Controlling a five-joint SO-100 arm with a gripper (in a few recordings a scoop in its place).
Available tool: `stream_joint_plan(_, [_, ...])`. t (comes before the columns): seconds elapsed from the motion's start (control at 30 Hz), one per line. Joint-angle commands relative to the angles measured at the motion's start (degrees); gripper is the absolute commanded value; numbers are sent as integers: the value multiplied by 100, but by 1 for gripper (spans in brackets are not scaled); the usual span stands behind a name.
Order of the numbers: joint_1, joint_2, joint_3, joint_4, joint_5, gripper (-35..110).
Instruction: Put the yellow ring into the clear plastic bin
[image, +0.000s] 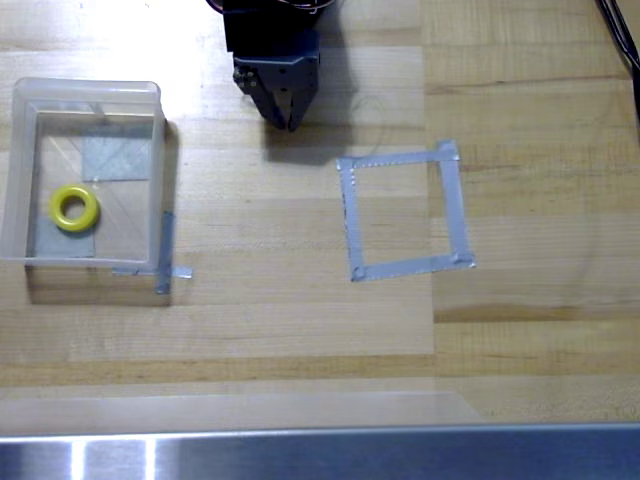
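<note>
One ring is what this task is asking of you, and the yellow ring (74, 208) is already lying flat on the floor of the clear plastic bin (20, 170), toward its lower-left part in the overhead view, partly over one of the grey tape patches showing through the bottom. By that look, the placing is done, so the step you are handling now is simply parking the arm cleanly.

Your gripper (290, 118) is sitting near the top edge of the overhead view, well apart from the bin and up-left of the grey tape square (349, 215) on the wooden table (300, 320). Its fingers are coming together to a point with no visible gap and nothing between them, so it is reading as clenched and empty.

To finish well, you are aiming for no contact at all. The bin looks light and is likely sliding easily if nudged, so keep the arm on its own side, away from the near wall. If you are retracting further, go straight back toward the base rather than sweeping sideways across the bin.
</note>
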Motion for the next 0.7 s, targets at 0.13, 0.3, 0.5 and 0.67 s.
stream_joint_plan(0.13, [-53,18,-62,18,26,0])
stream_joint_plan(0.3, [-53,35,-62,18,26,0])
stream_joint_plan(0.5, [-53,35,-62,18,26,0])
stream_joint_plan(0.67, [-35,26,-62,18,26,0])
